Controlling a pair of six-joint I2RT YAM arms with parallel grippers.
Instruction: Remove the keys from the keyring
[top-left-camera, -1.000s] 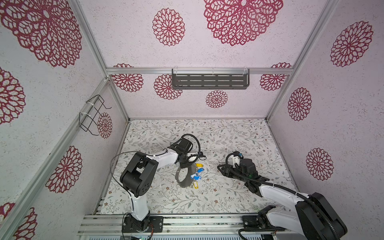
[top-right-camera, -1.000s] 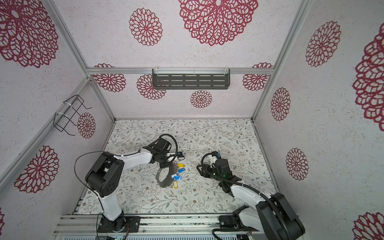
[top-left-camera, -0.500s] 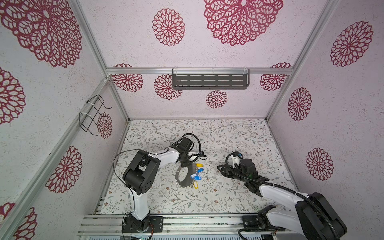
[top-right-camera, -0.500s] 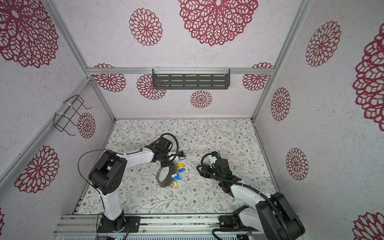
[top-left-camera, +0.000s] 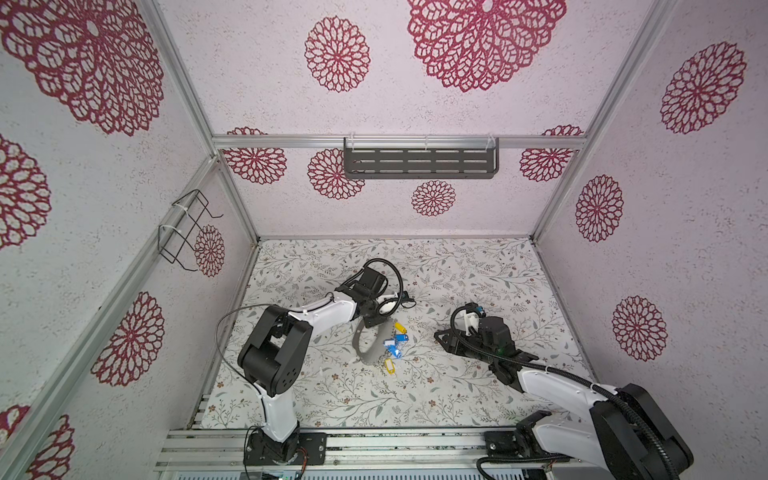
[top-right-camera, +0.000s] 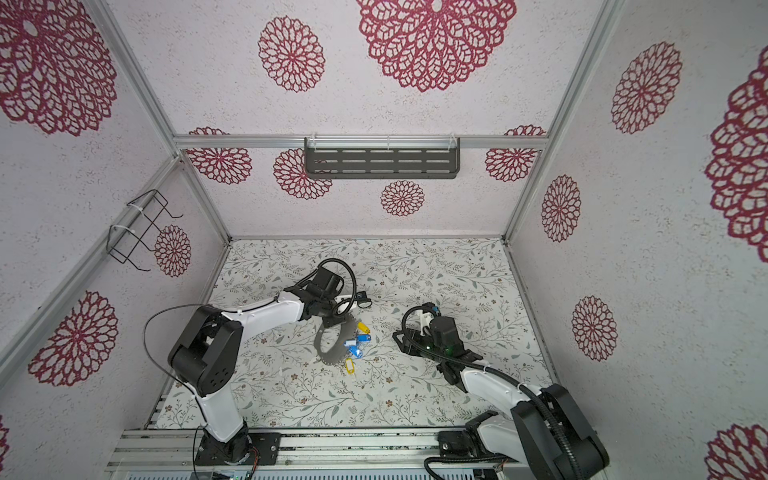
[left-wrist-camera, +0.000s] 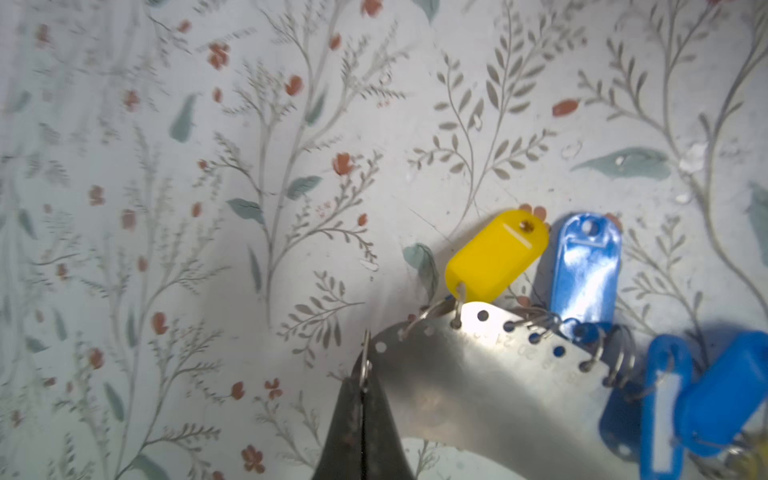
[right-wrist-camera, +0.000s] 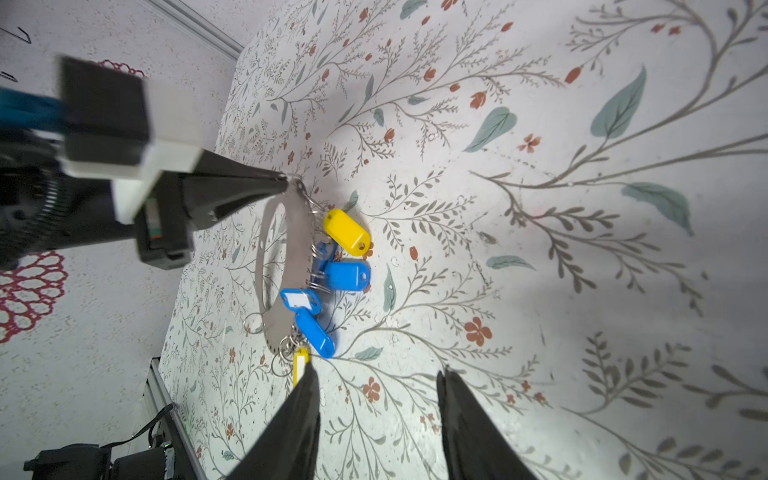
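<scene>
The keyring (top-left-camera: 356, 344) (top-right-camera: 318, 341), a flat grey metal hoop with small holes, lies mid-table in both top views. Several blue and yellow keys (top-left-camera: 400, 337) (top-right-camera: 363, 339) hang by silver loops along its right side. In the left wrist view my left gripper (left-wrist-camera: 365, 380) is shut on a thin silver loop at the end of the keyring (left-wrist-camera: 478, 382), beside a yellow key (left-wrist-camera: 496, 257). My right gripper (right-wrist-camera: 378, 372) (top-left-camera: 441, 341) stands open to the right of the keys, holding nothing. One finger (right-wrist-camera: 305, 399) partly covers a yellow key (right-wrist-camera: 300, 363).
A dark slotted shelf (top-left-camera: 419, 163) hangs on the back wall and a wire basket (top-left-camera: 185, 226) on the left wall. An aluminium rail (top-left-camera: 374, 436) runs along the front edge. The left arm's black cable (top-left-camera: 397, 278) loops above its wrist.
My left gripper has closed its jaws onto the silver loop at the keyring's end, and its elbow has shifted slightly. The right arm has not moved, but the keys have shifted slightly with the keyring.
</scene>
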